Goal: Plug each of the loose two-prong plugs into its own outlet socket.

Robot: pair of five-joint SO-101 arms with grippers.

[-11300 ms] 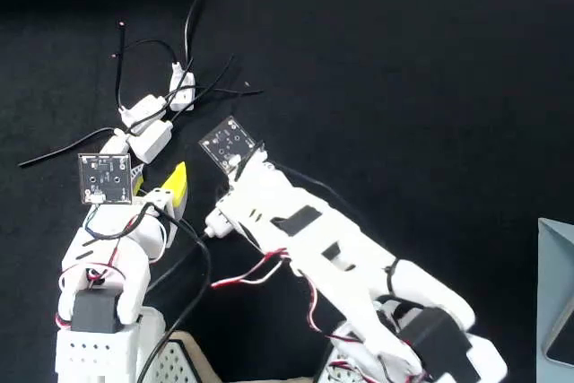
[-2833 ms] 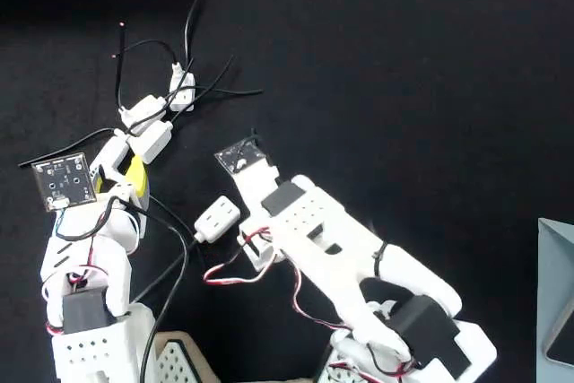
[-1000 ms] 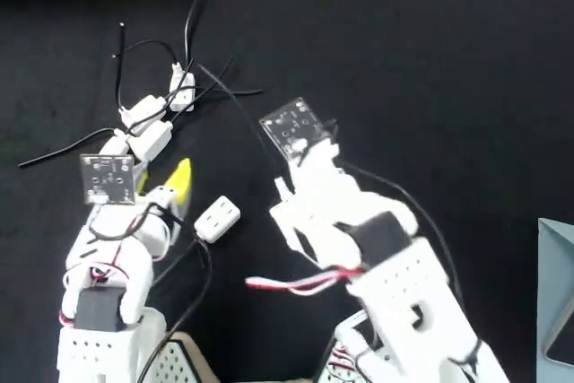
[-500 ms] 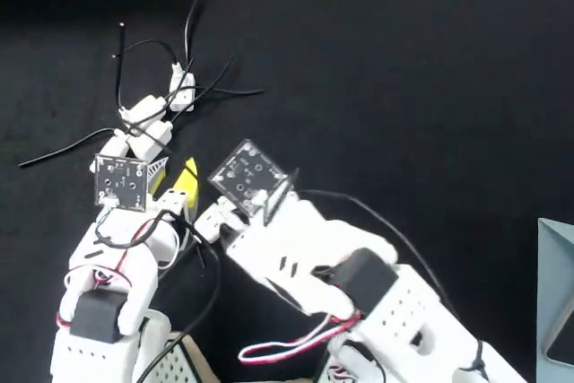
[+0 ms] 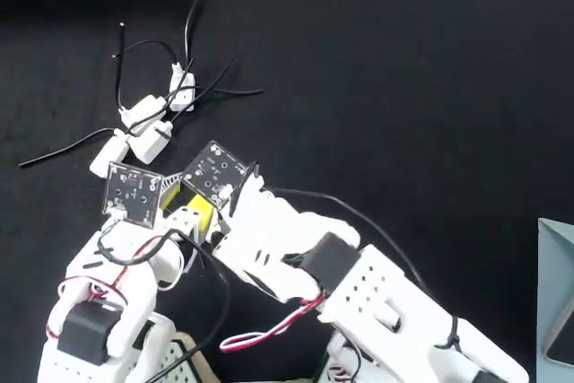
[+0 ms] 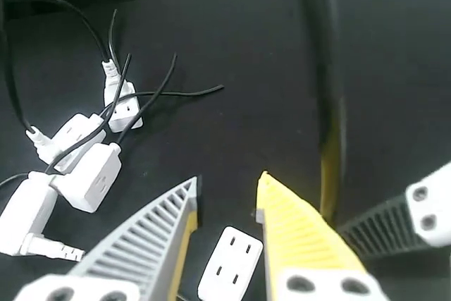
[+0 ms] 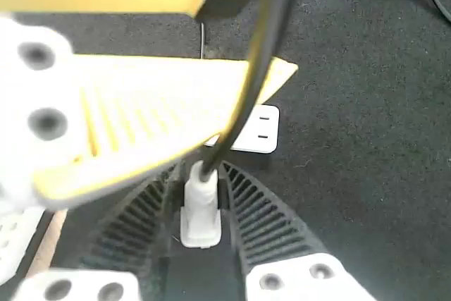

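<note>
Left wrist view: the left gripper is seen with its jaws spread, and the white outlet socket lies on the black table between the grey and the yellow finger, slots facing up, apparently untouched by either. The socket is placed near the table's near edge, toward its left corner. The heap of other plugs and sockets is well apart from it, farther along the left edge.

In the right wrist view, a white two-prong plug is pinched between the dark ribbed fingers of the right gripper. The socket lies just beyond the fingertips, partly covered by the left gripper's yellow finger. The plug's long axis is aimed roughly at the socket, but its black cord leaves at the fingertip end. The prongs cannot be made out, so they are judged possibly turned away from the slots. The right arm is judged the nearer for insertion.
</note>
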